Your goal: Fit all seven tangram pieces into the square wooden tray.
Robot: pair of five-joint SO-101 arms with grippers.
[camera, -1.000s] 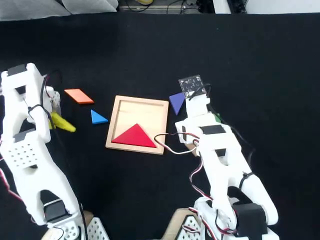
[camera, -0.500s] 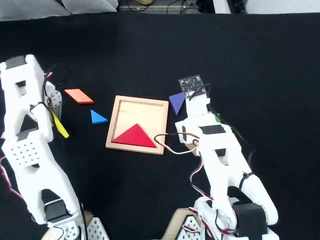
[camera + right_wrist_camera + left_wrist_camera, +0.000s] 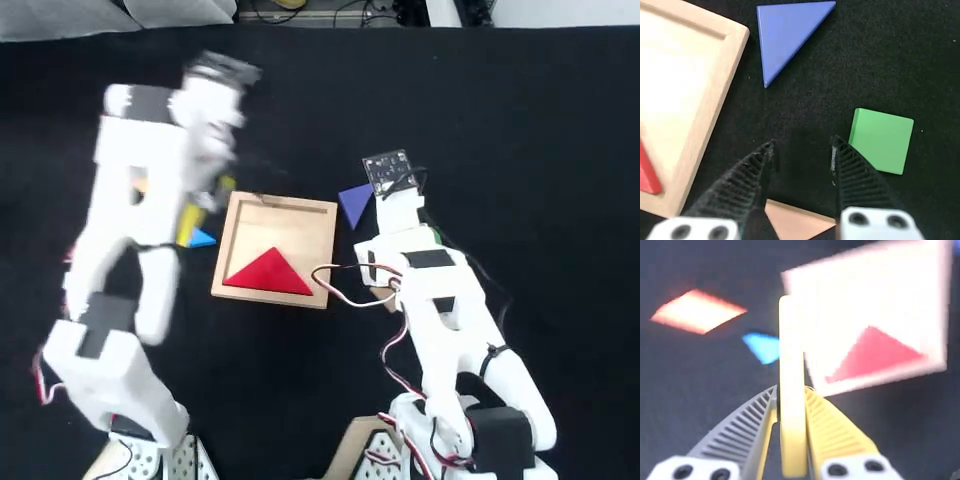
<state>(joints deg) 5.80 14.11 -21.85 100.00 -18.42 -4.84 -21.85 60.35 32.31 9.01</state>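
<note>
The square wooden tray (image 3: 288, 225) lies mid-table with a red triangle (image 3: 268, 272) in its near part. My left gripper (image 3: 790, 390) is shut on a yellow piece (image 3: 791, 340), held on edge just off the tray's (image 3: 880, 300) left side. Under it lie a small light-blue triangle (image 3: 762, 347) and an orange parallelogram (image 3: 697, 315). My right gripper (image 3: 802, 150) hangs open over bare cloth right of the tray (image 3: 685, 90), between a blue triangle (image 3: 785, 32), a green square (image 3: 881, 141) and a tan piece (image 3: 795, 222).
The table is covered in black cloth (image 3: 520, 120), with open room at the far and right sides. The left arm's white body (image 3: 135, 230) stands over the area left of the tray. A loose cable (image 3: 335, 285) from the right arm lies across the tray's near right corner.
The left arm has swung from the far left edge toward the tray, carrying the yellow piece, and is blurred with motion. The right arm has stayed put.
</note>
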